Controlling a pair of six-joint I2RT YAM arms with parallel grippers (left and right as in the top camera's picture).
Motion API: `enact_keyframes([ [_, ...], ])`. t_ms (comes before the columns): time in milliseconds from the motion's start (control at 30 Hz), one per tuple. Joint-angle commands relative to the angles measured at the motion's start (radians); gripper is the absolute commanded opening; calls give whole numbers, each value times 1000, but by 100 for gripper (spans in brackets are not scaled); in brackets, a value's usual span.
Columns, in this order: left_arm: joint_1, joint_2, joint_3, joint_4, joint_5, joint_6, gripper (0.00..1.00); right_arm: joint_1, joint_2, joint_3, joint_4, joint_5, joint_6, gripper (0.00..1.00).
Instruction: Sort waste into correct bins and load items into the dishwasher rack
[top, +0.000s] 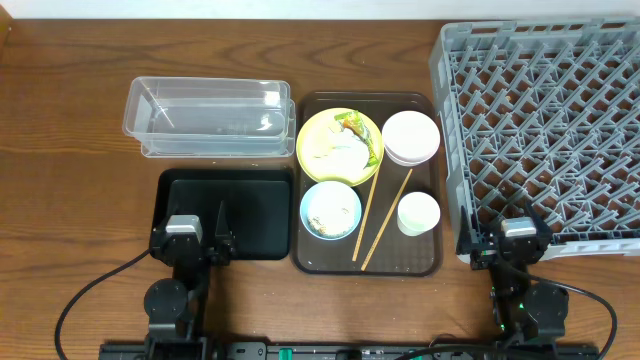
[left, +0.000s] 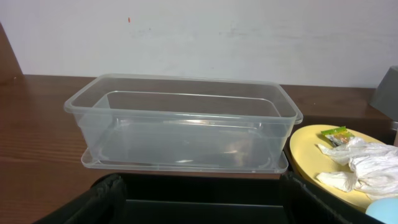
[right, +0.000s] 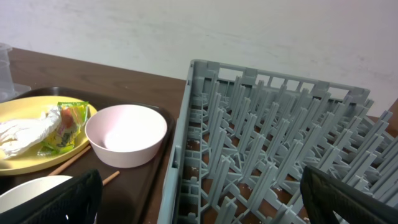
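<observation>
A brown tray (top: 420, 262) holds the yellow plate (top: 312, 150) with crumpled white paper (top: 345, 152) and a green-and-orange wrapper (top: 356, 126). It also holds a light blue bowl (top: 330, 210) with rice, a white bowl (top: 411, 137), a white cup (top: 418, 213) and two chopsticks (top: 385, 220). The clear tub (top: 208, 116) is at the back left and the black tray (top: 255, 215) in front of it. The grey rack (top: 545, 130) is at the right. My left gripper (top: 219, 240) is open over the black tray's front. My right gripper (top: 520, 240) is open over the rack's front edge.
In the left wrist view the clear tub (left: 180, 124) stands straight ahead, with the plate (left: 311, 155) at the right. In the right wrist view the rack (right: 273, 143) fills the right, with the white bowl (right: 126, 135) and the wrapper (right: 69, 124) at the left.
</observation>
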Motion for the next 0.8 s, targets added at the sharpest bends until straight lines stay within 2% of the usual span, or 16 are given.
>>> enact_keyframes([
  [0, 5, -7, -8, -47, 10, 2, 81, 11, -8, -2, -4, 3, -8, 99],
  [633, 5, -7, -8, -47, 10, 2, 81, 11, -8, -2, -2, 5, -7, 99],
  [767, 5, -4, -2, -50, 10, 2, 81, 11, -7, 6, -3, 75, 91, 99],
])
